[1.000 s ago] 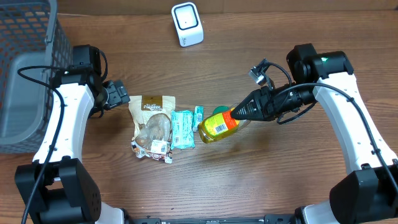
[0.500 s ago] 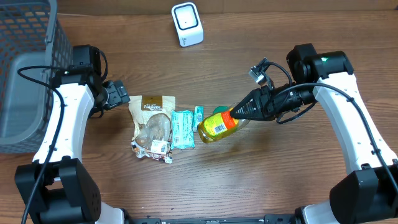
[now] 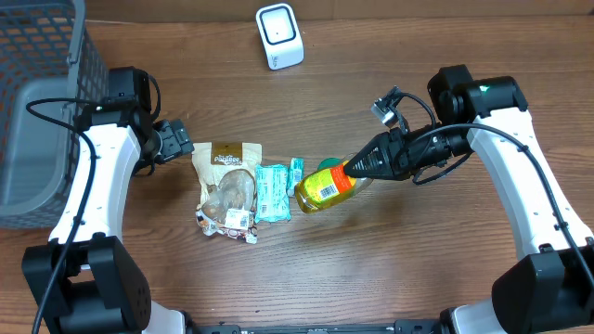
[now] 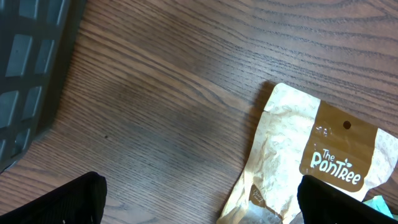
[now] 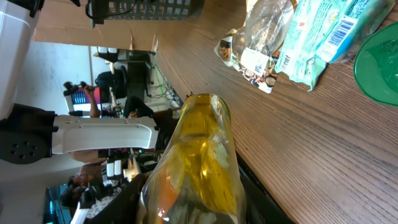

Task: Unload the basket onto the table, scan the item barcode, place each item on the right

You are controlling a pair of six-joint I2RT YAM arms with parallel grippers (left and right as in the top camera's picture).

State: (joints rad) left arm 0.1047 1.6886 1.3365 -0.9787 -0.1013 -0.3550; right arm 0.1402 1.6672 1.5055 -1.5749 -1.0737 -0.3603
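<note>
**Overhead.**
- Item 1: my right claw (image 3: pixel 357 169), clamped on the yellow bottle (image 3: pixel 325 188) at its cap end. The body points toward the packets with its label turned upward, probably so the barcode can be found.
- Item 2: the scanner (image 3: pixel 279 35), upright at the far edge of the table (image 3: pixel 418 278) and well apart from the bottle, which has not yet been presented to it.
- Item 3: my left claw (image 3: pixel 178 141), jaws wide apart and holding nothing, just beside the brown pouch (image 3: pixel 225 156) (parked, I judge, clear of the working side).
- Item 4: the basket (image 3: pixel 37 93), at the left edge.

**Left wrist.** The pouch lies flat on the wood at the right, partly behind one of my spread fingertips, and the basket wall is at the left.

**Right wrist.**
- The bottle fills the gap between my fingers and tilts above the tabletop.
- Beyond it lie the pouch, the teal packet (image 5: pixel 323 31) and a green lid (image 5: pixel 380 62).
</note>
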